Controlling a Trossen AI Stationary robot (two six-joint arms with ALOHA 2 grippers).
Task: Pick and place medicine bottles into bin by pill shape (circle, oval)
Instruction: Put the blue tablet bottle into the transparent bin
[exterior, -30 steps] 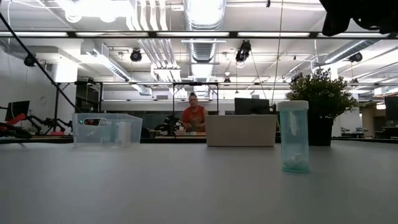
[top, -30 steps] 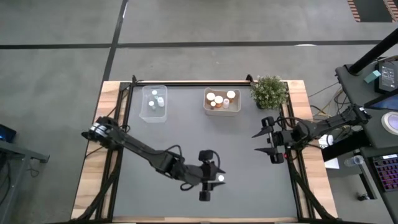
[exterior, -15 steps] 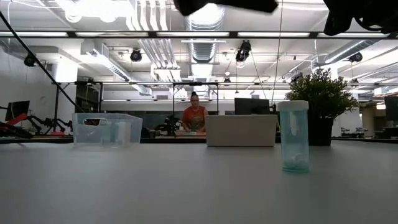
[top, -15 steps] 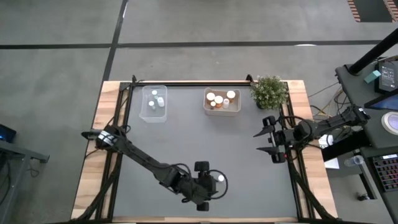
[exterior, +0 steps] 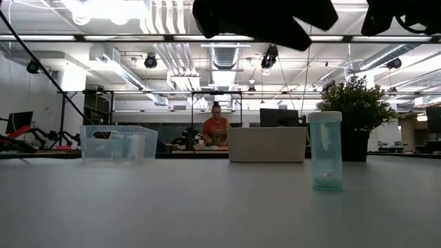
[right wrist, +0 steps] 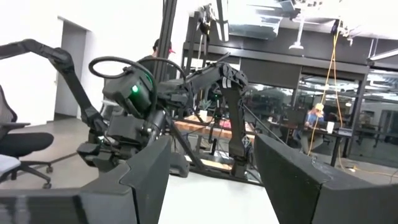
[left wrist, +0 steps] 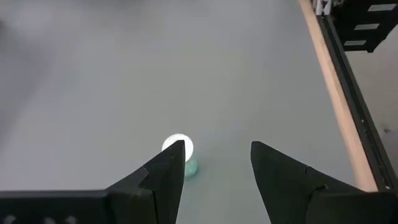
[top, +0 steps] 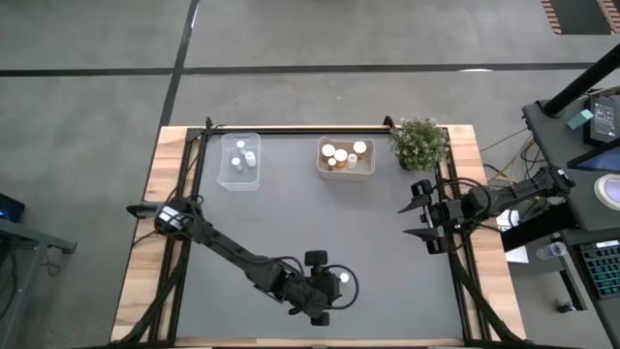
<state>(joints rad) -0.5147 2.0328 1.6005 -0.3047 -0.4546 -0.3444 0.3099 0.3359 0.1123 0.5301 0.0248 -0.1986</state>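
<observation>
Standing upright — pale clear bottle (exterior: 324, 151), white cap | left hand (left wrist: 214, 163) apart above it | right hand (top: 422, 219) apart

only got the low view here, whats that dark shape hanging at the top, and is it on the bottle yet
Observer: That is the left arm. In its wrist view the left claw is open above the table, and the pale bottle stands beside one finger, not between them.
Operator: ok wheres the other arm
Observer: The right claw is open and empty at the table's right edge, near the plant.
Operator: cant see into the tan bin, anything in it
Observer: From above, the tan bin holds several orange bottles with white caps.
</observation>
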